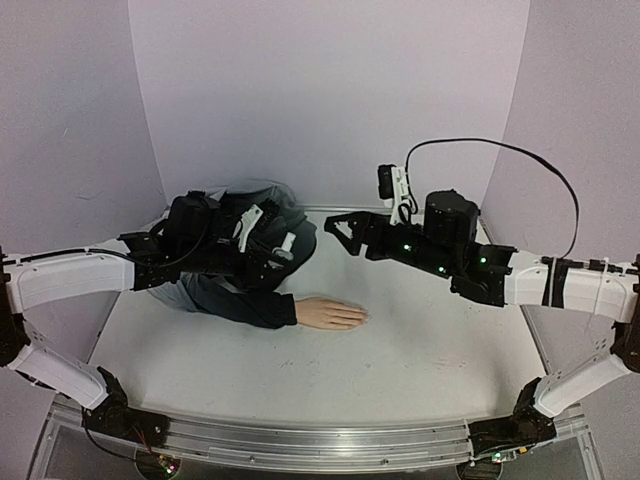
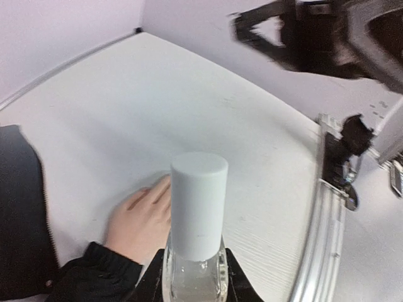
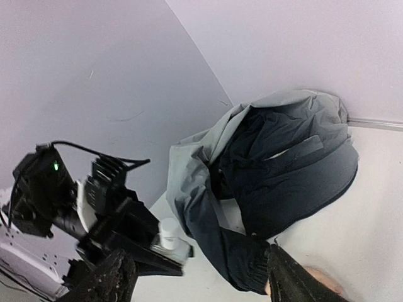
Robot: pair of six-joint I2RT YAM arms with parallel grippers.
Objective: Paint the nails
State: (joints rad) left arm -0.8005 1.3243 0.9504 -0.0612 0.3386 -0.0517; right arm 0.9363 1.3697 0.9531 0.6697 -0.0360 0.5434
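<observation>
Lilac walls enclose a white table [image 1: 430,330] where one human hand [image 1: 330,314] lies flat mid-table, its nails [image 1: 358,318] pointing right. Opening the polish seems the step in hand: the left gripper [image 2: 194,286] pinches the single bottle [image 2: 198,264], with its cap [image 2: 199,201] on. The right gripper [image 1: 337,230], jaws spread and empty, must next align on that cap and unscrew it.

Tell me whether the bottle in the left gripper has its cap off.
No, the white cap sits squarely on top of the clear bottle.

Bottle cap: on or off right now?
On. The white cap sits down over the neck of the clear bottle; no brush shows.
</observation>
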